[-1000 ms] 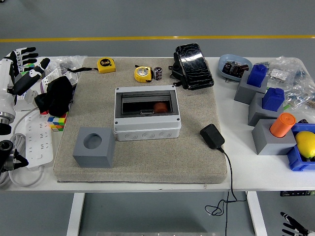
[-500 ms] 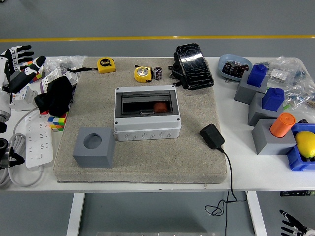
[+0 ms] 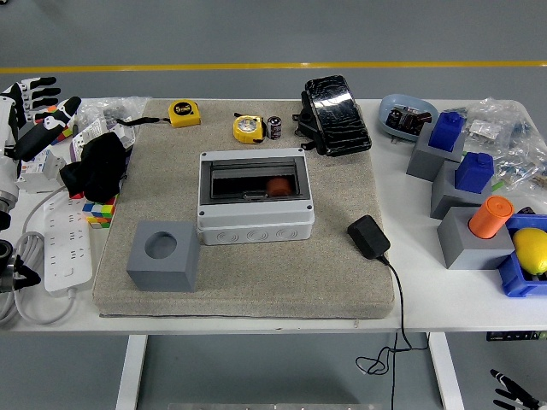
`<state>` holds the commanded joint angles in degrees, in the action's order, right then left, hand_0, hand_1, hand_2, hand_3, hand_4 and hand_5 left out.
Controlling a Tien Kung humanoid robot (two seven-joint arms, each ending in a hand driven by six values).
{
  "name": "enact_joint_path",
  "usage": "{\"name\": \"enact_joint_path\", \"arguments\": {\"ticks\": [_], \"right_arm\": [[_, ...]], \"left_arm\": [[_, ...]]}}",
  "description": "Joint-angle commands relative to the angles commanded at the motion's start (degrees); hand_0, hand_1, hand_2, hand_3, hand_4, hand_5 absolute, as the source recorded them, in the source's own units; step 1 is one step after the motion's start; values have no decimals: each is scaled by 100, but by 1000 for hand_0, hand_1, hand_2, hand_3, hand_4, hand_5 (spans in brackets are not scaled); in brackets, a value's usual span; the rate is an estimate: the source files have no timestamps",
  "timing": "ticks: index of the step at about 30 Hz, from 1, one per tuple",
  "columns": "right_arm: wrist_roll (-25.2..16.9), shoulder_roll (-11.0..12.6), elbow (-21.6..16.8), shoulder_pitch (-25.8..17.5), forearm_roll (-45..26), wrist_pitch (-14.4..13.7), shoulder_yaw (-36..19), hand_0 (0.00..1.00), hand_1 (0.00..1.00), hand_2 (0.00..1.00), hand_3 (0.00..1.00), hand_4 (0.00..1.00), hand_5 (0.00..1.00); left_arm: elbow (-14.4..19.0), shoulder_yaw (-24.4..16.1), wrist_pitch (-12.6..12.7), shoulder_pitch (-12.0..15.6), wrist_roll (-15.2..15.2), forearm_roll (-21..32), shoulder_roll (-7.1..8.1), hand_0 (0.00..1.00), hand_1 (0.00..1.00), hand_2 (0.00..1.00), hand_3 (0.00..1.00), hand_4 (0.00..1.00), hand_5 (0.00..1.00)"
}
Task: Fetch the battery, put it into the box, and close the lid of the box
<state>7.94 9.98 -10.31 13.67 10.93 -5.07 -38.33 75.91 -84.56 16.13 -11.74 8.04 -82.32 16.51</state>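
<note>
The grey box (image 3: 255, 220) stands mid-mat, and its smoky see-through lid (image 3: 255, 180) looks to be lying flat over the opening. An orange-red object (image 3: 277, 185) shows inside at the right. A small black cylindrical battery (image 3: 274, 127) stands on the mat behind the box, next to a yellow tape measure (image 3: 248, 128). My left hand (image 3: 38, 107) hovers at the far left edge over the clutter, fingers spread and holding nothing, well away from the box. Only a tip of my right hand (image 3: 511, 393) shows at the bottom right corner, below the table.
A grey block with a round hole (image 3: 163, 254) sits left of the box. A black power adapter (image 3: 368, 237) with its cord lies to the right. A black pouch (image 3: 335, 103) lies behind. Blue and grey blocks, an orange cylinder (image 3: 490, 216) and a lemon crowd the right side.
My left hand has drawn back a little toward the left edge. My right hand has barely moved at the bottom right corner. Nothing on the table has moved.
</note>
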Motion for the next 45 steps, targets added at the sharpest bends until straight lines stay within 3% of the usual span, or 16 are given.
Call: {"name": "enact_joint_path", "arguments": {"ticks": [14, 45], "right_arm": [[30, 2, 0, 22, -19, -55, 76, 646, 692, 663, 562, 931, 469], [0, -31, 0, -10, 37, -99, -55, 644, 693, 663, 564, 934, 480]], "left_arm": [[33, -63, -66, 33, -36, -32, 34, 533, 687, 709, 730, 998, 605], [118, -64, -126, 133, -111, -103, -60, 532, 689, 710, 729, 998, 593]]}}
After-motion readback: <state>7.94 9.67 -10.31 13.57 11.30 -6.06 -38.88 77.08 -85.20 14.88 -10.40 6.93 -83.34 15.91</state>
